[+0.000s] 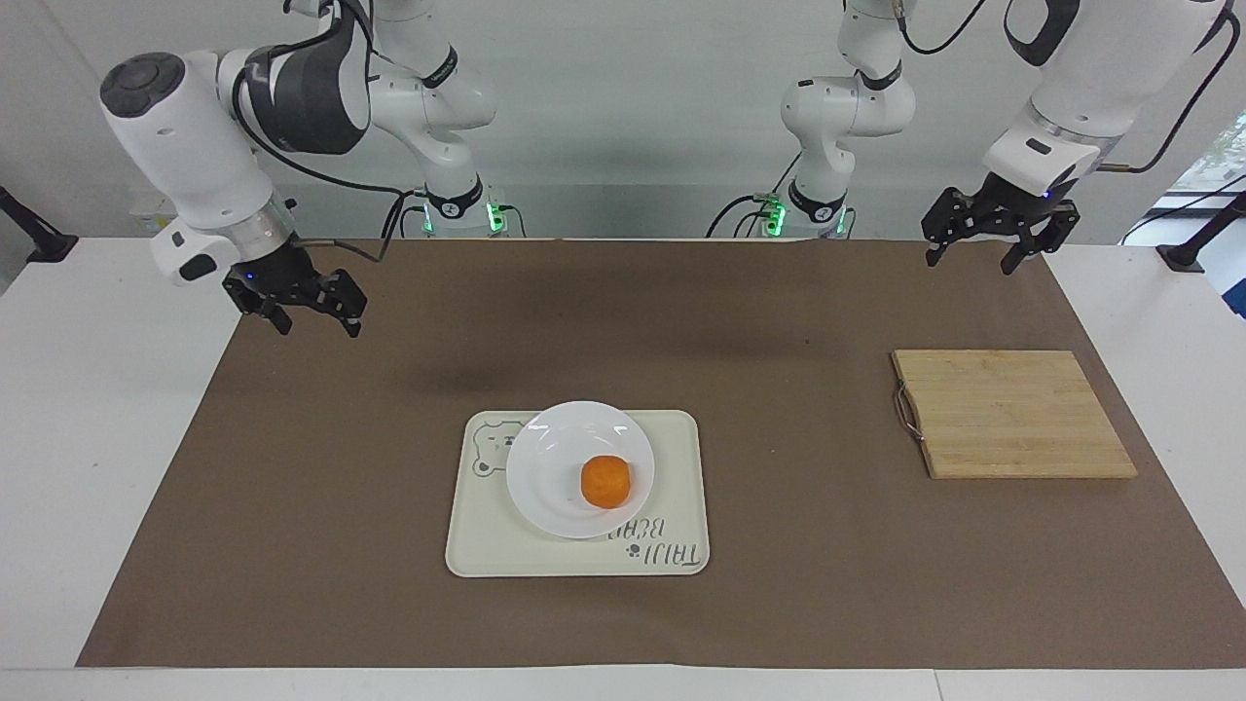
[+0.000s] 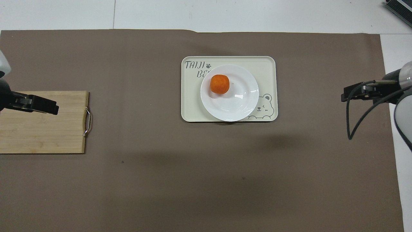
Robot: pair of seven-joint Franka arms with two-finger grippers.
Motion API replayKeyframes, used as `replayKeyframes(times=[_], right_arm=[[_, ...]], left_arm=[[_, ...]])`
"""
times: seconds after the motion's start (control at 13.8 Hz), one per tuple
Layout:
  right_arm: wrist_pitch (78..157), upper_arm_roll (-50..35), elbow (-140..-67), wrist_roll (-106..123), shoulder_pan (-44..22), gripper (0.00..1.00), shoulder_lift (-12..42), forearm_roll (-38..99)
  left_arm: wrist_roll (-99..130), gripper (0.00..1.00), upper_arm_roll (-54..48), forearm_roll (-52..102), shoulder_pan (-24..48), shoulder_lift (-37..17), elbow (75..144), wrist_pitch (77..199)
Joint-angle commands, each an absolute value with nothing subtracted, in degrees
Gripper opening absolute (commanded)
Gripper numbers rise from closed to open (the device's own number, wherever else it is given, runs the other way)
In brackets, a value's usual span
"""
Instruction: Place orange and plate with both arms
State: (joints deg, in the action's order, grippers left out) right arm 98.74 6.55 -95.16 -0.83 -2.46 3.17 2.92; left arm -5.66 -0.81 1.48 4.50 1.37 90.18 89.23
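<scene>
Covering the worktop (image 1: pixel 292 545), the brown mat (image 1: pixel 779 584) carried a cutting board (image 1: pixel 1012 414) at the left arm's end and a cream tray (image 1: pixel 672 448) mid-mat; the plate (image 1: pixel 545 467) lay on the tray, the orange (image 1: pixel 605 481) on the plate. Right claw (image 1: pixel 297 310) hung wide, empty, over the mat's edge; left claw (image 1: pixel 985 241) waited wide over the cutting board. Placement looked finished; best parking clear, high.

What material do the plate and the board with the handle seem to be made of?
The plate looks like glazed ceramic, perhaps melamine: plain white, with glossy highlights. The board looks like unvarnished bamboo or wood: matt, pale strips side by side. Its handle seems to be metal wire.
</scene>
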Motion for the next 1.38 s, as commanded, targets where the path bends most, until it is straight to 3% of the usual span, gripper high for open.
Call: replayKeyframes(times=[0.0, 0.65, 0.8, 1.31], right_arm=[[95.3, 5.8, -95.9, -2.3, -1.8, 1.00, -1.0, 0.1], [87.3, 4.7, -94.4, -1.8, -2.5, 1.00, -8.7, -3.1], [84.6, 4.7, -91.6, -1.7, -2.5, 1.00, -8.7, -2.9], [84.6, 4.8, -94.4, 1.8, -2.5, 1.00, -10.1, -1.9]], left_arm=[[-5.1, 1.00, -1.1, 0.5, 4.0, 1.6, 89.9, 88.9], [-5.1, 1.00, -1.1, 0.5, 4.0, 1.6, 89.9, 88.9], [-5.1, 1.00, -1.1, 0.5, 4.0, 1.6, 89.9, 88.9], [-0.5, 1.00, -1.6, 0.4, 4.8, 3.6, 88.9, 85.0]])
